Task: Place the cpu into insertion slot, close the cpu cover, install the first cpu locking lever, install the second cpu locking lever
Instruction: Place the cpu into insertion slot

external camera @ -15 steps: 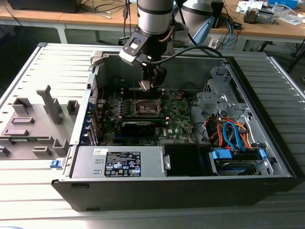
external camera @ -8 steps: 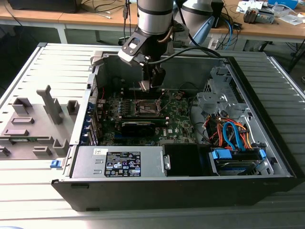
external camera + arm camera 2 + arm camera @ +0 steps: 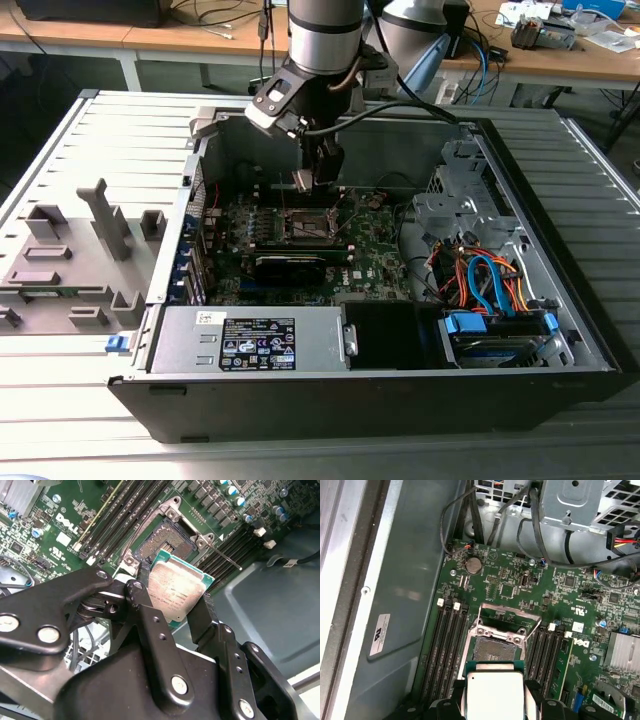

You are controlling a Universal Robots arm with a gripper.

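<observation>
My gripper [image 3: 318, 178] hangs inside the open computer case, shut on the cpu [image 3: 176, 591], a small square chip with a silvery face and a green edge. In both wrist views the black fingers [image 3: 141, 591] clamp two opposite sides of the cpu [image 3: 494, 694]. It hovers just above and beside the insertion slot [image 3: 165, 542], whose dark centre lies bare [image 3: 494, 650]. The cpu cover [image 3: 509, 617] stands flipped open at the slot's right side in the exterior view. A thin metal locking lever [image 3: 226, 559] sticks out beside the slot. The slot [image 3: 310, 225] sits mid-board in the exterior view.
Memory slots [image 3: 447, 645] flank the socket on both sides. A long black card [image 3: 300, 265] lies just in front of it, a power supply [image 3: 255, 340] nearer the case front. A drive cage with coloured cables [image 3: 490, 290] fills the exterior view's right. Grey fixtures [image 3: 80, 260] stand outside.
</observation>
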